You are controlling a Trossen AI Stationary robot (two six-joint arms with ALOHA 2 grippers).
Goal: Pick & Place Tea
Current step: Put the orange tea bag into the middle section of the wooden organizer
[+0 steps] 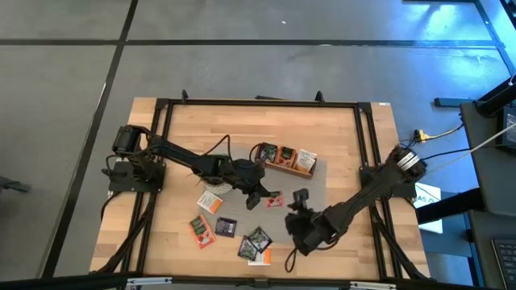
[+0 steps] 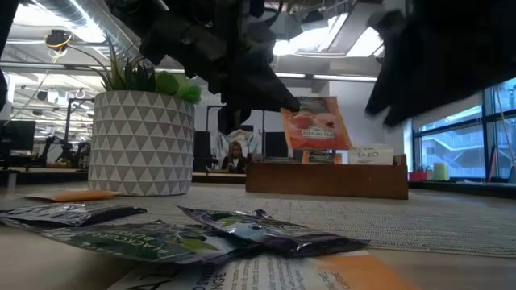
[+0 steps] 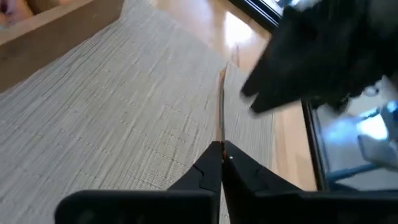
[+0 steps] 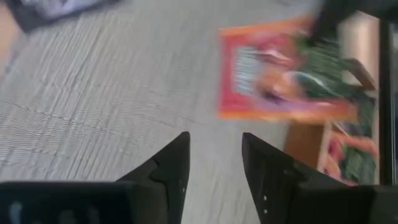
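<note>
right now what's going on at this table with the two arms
The left hand is shut on an orange-red tea sachet, holding it up above the grey mat near the wooden box. The right hand is open and empty just beside it. More sachets lie loose on the table's near side, and some already stand in the box.
</note>
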